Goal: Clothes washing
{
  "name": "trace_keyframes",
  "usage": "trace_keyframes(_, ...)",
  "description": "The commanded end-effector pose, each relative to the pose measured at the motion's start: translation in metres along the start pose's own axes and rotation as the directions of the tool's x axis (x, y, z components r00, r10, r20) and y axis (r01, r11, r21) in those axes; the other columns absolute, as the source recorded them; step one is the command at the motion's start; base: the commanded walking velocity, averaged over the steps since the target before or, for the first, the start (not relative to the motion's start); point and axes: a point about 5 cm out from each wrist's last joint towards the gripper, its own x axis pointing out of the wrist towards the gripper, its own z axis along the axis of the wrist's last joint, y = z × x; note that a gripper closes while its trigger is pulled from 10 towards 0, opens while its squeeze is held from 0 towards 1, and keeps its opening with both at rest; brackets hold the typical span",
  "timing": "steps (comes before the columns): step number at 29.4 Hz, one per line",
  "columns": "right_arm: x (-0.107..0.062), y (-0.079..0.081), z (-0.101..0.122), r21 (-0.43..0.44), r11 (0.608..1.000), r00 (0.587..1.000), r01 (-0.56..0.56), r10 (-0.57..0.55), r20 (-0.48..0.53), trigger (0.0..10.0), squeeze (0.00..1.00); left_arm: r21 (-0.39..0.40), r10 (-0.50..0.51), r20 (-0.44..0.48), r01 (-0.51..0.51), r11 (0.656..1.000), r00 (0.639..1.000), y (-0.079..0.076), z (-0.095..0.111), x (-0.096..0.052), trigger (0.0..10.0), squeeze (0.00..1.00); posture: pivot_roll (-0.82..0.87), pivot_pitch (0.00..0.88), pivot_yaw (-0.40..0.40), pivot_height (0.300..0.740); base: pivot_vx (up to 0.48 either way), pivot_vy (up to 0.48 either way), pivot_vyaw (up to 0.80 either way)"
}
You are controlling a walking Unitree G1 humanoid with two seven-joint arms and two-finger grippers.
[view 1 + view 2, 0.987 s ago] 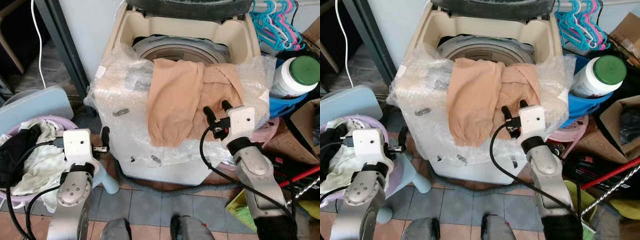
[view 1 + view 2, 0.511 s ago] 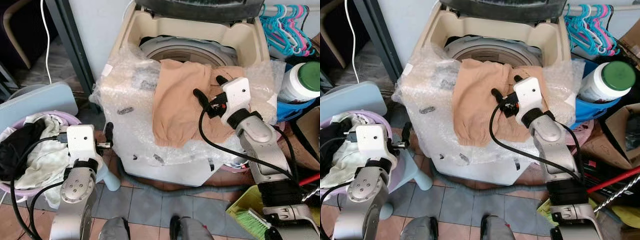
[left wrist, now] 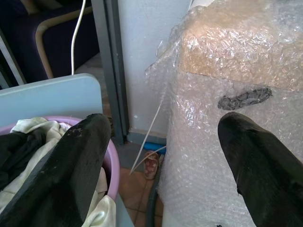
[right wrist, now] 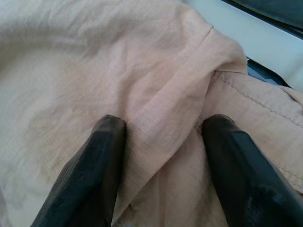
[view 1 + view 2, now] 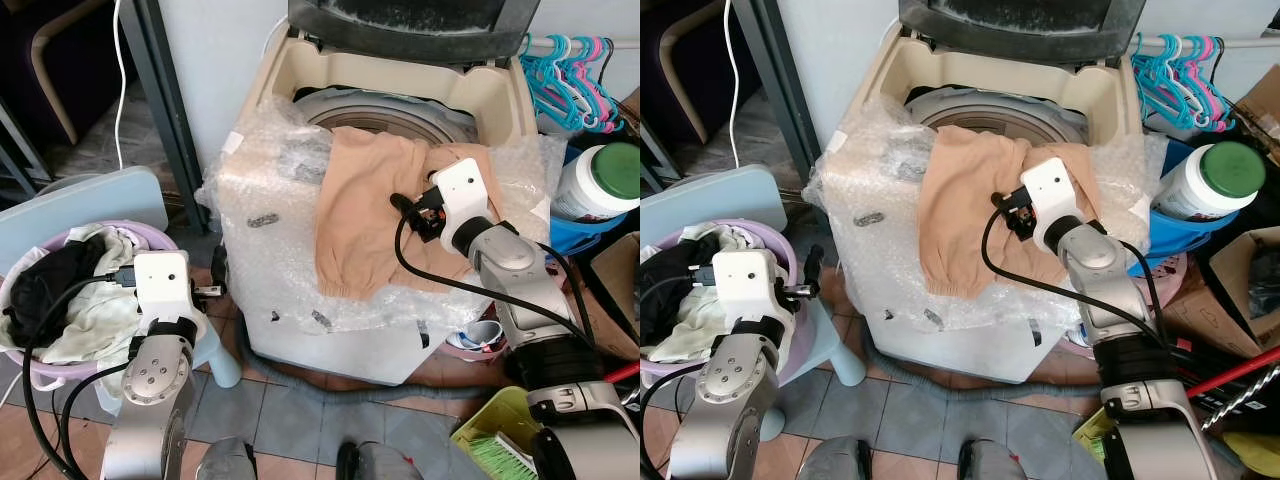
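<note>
A top-loading washing machine (image 5: 300, 260) is seen with its lid raised and its front and upper edge wrapped in bubble wrap (image 5: 265, 170). A tan garment (image 5: 355, 215) is draped over the front rim: its upper part lies at the edge of the drum opening (image 5: 385, 108) and its lower hem hangs down the wrapped front face. The garment is not yet inside the drum.

The right gripper (image 4: 161, 137) is placed on the garment at the rim. Its two black fingers (image 4: 90, 175) are parted, one on each side of a raised fold of cloth, with the tips pressed into the fabric. The fold is straddled but not pinched.

The left gripper (image 3: 163, 156) is held at rim height beside the machine's left front corner, released and holding nothing, its fingers spread wide.

A lilac basket (image 5: 160, 240) holding pale and black laundry (image 5: 70, 300) stands just to the left, with a light blue board (image 5: 80, 205) behind it. A dark metal post (image 5: 175, 110) rises between the basket and the machine.

On the right, room is tight: a white jar with a green lid (image 5: 605, 180) and a row of coloured hangers (image 5: 565, 70) stand near the machine's right side. Tiled floor (image 5: 290, 405) lies open in front.
</note>
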Motion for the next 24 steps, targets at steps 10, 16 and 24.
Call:
trace_keyframes(10,-0.002,-0.023,-0.042,0.197,0.980,0.968,0.008,0.043,-0.249,0.0,0.00,-0.003,-0.003,-0.034,0.003,1.000,0.999,-0.003,-0.004,0.003,10.0,0.00,0.05,0.089,-0.050,0.740,0.000,0.000,0.00)
trace_keyframes(16,0.001,-0.024,-0.040,0.215,0.977,0.974,0.010,0.039,-0.221,0.0,0.00,-0.008,0.006,-0.048,-0.006,1.000,0.999,-0.002,-0.005,0.004,10.0,0.00,0.05,0.089,-0.046,0.740,0.000,0.000,0.00)
trace_keyframes(24,0.017,-0.031,0.007,0.180,0.968,0.979,-0.177,0.191,-0.066,0.0,0.00,-0.016,0.009,-0.057,-0.010,1.000,0.998,-0.002,-0.005,0.008,10.0,0.00,0.05,0.088,-0.046,0.740,0.000,0.000,0.00)
